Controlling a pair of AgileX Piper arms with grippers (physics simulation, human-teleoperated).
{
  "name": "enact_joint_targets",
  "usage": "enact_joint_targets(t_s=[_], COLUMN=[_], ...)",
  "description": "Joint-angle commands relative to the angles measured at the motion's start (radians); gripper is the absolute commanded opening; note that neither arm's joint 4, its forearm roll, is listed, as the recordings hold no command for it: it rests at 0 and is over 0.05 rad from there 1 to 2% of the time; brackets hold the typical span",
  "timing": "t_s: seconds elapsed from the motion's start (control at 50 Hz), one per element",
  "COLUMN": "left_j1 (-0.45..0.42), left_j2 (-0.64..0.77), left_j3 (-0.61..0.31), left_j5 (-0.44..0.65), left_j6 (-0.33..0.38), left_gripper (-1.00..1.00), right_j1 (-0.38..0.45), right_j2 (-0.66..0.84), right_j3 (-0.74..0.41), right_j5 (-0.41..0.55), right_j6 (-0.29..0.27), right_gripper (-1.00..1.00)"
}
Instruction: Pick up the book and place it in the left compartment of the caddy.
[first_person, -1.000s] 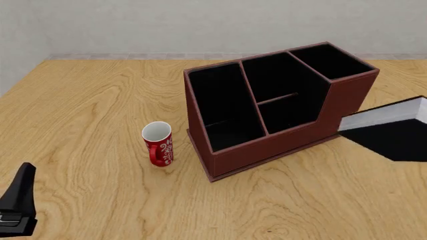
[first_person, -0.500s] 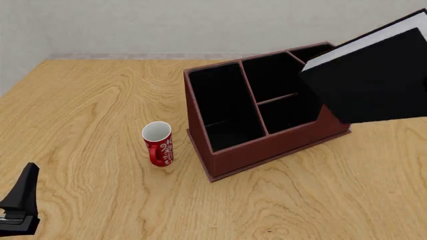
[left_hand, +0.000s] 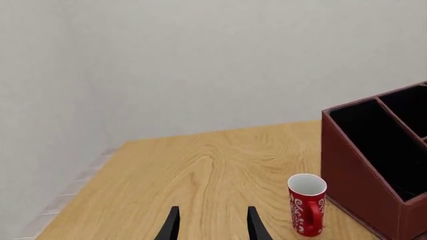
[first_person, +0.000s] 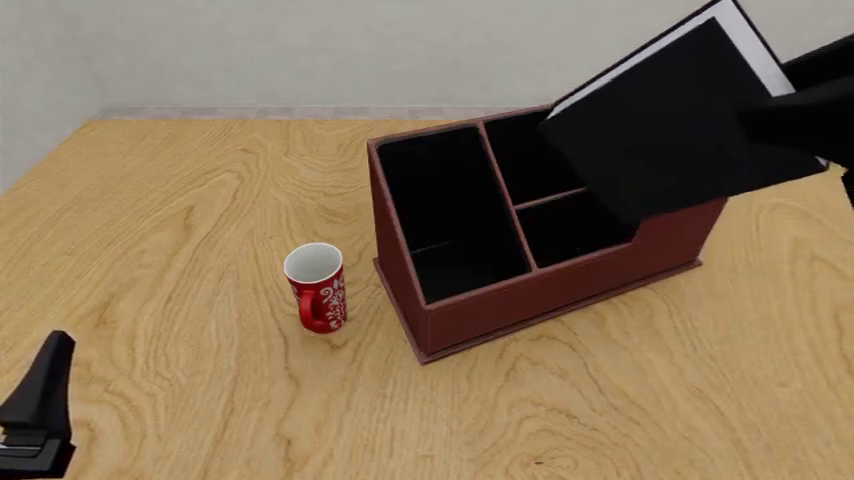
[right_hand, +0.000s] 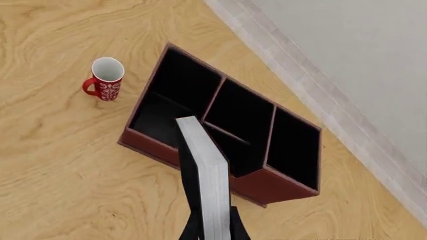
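Note:
The black book (first_person: 674, 125) with white page edges hangs tilted in the air over the right-hand sections of the reddish-brown caddy (first_person: 534, 300). My right gripper (right_hand: 212, 231) is shut on it, a finger on each cover; in the right wrist view the book (right_hand: 208, 180) points towards the caddy (right_hand: 280, 185). The left compartment (first_person: 447, 215), the long black-lined slot (right_hand: 175, 97), holds nothing. My left gripper (left_hand: 212, 227) is open over bare table at the near left, far from the caddy.
A red mug (first_person: 316, 288) with a white pattern stands upright just left of the caddy, also seen as the mug (left_hand: 307, 204) and the mug (right_hand: 105, 79). The wooden table (first_person: 200, 200) ends at a wall behind the caddy.
The book has risen from table height at the caddy's right and moved left, now tilted above the caddy's right sections. The left gripper has barely shifted.

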Motion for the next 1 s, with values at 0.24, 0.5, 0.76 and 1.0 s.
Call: enact_joint_targets(t_s=[0.24, 0.5, 0.76, 1.0], left_j1=[-0.019, -0.005, -0.010, -0.006], left_j2=[-0.014, -0.015, -0.015, -0.015], left_j3=[-0.008, -0.020, -0.020, -0.025], left_j5=[0.020, 0.027, 0.022, 0.026], left_j6=[0.014, 0.012, 0.023, 0.034], left_gripper=[1.00, 1.00, 1.00, 1.00], right_j1=[-0.004, -0.025, 0.002, 0.042], right_j2=[0.167, 0.213, 0.255, 0.294], right_j3=[-0.148, -0.137, -0.153, -0.177], right_j5=[0.000, 0.000, 0.000, 0.000], right_j6=[0.002, -0.075, -0.120, -0.122], right_gripper=[-1.00, -1.00, -1.00, -1.00])
